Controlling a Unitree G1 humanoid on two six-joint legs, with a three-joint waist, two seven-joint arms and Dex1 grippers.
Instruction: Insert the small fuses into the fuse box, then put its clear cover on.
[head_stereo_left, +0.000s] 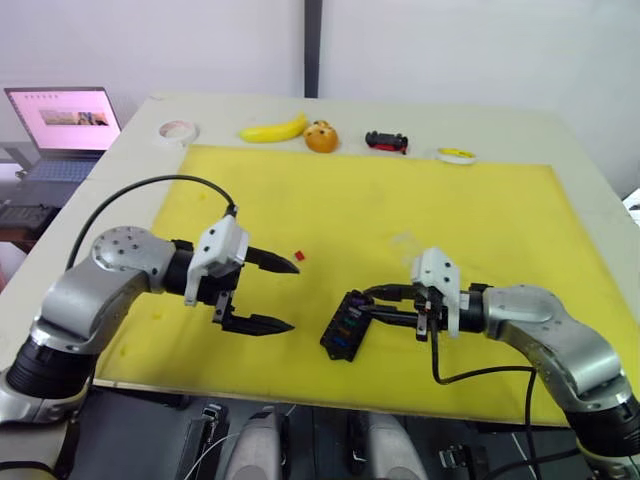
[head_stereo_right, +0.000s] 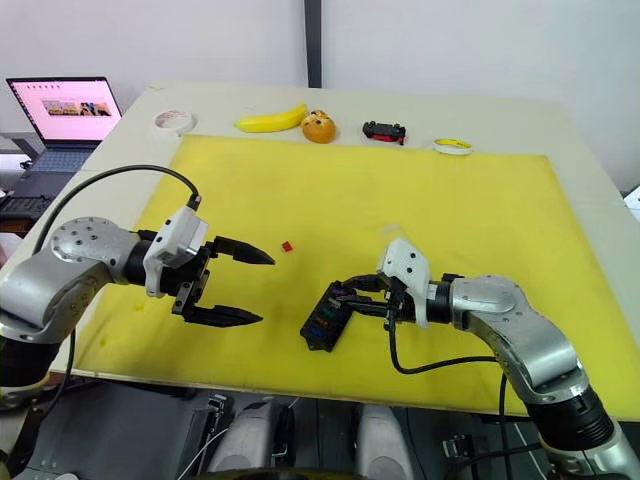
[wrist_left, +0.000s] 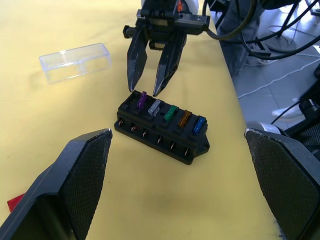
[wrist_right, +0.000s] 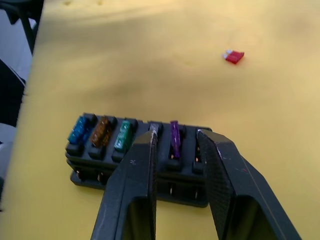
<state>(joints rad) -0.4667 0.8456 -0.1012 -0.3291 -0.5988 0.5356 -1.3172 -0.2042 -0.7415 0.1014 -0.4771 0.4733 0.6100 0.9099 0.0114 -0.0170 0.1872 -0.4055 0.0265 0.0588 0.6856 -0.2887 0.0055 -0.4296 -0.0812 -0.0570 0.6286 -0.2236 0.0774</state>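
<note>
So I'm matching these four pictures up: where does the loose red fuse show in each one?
Left eye view: red fuse on the yellow mat, just beyond the left gripper.
Right eye view: same spot.
Left wrist view: red sliver at the left edge, low down.
Right wrist view: beyond the fuse box.
Shared landmark: fuse box.

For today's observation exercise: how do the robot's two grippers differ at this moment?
The left gripper is wide open, hovering over bare mat; the right gripper is nearly closed, its tips at the fuse box. The left is clear of the fuses; the right straddles the purple fuse. Both have black fingers and hold nothing.
</note>
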